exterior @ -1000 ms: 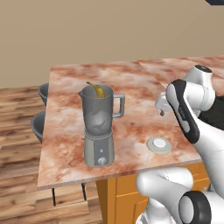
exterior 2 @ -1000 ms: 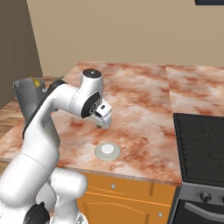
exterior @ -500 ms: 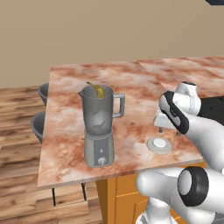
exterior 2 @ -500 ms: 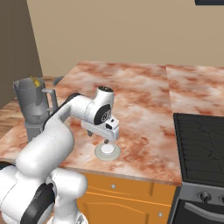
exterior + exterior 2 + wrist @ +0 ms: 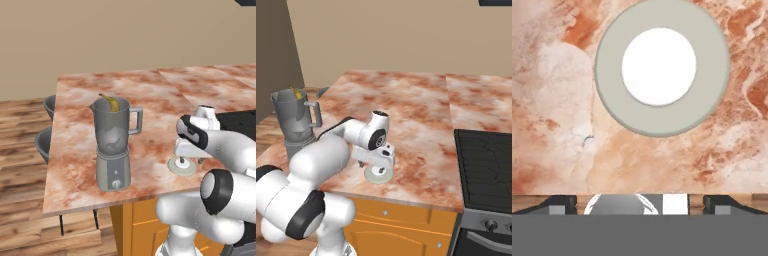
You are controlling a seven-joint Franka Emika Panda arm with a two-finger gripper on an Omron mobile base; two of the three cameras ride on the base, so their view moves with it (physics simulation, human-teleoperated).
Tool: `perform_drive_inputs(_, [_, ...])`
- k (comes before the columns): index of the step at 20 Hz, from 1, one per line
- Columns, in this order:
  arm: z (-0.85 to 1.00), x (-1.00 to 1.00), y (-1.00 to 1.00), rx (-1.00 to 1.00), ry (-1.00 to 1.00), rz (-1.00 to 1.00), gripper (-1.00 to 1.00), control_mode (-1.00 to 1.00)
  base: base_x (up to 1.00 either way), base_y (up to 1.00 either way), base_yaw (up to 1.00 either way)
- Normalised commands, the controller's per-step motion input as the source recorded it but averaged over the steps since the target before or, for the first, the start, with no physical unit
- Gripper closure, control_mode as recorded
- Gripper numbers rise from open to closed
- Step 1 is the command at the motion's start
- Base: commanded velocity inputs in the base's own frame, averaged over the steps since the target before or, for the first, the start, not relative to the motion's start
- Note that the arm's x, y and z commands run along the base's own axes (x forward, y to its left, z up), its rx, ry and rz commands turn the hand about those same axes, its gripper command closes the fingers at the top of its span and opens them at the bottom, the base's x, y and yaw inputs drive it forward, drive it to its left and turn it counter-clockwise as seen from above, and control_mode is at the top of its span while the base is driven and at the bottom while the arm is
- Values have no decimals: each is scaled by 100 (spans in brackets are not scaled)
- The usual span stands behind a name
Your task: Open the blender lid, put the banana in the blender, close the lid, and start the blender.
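The gripper, having dropped over the last second, is hovering with jaws spread above the blender lid lying on the surface right of the banana-loaded blender, signalling lid retrieval.

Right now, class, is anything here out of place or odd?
The lid lies flat on the counter, off the blender. The banana pokes above the jar's open mouth. Nothing is spilled or damaged.
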Motion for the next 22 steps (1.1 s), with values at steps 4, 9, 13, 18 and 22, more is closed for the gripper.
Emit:
perform_drive_inputs(4, [-43, 16, 0, 0, 0, 15, -100, -100, 0, 0, 0])
perform_drive_inputs(9, [-35, 21, 0, 0, 0, 14, -100, -100, 0, 0, 0])
perform_drive_inputs(13, [-26, 24, -2, 0, 0, 10, -100, -100, 0, 0, 0])
perform_drive_inputs(18, [-18, 18, 0, 0, 0, 9, -100, -100, 0, 0, 0])
perform_drive_inputs(22, [-14, 19, -3, 0, 0, 4, -100, -100, 0, 0, 0])
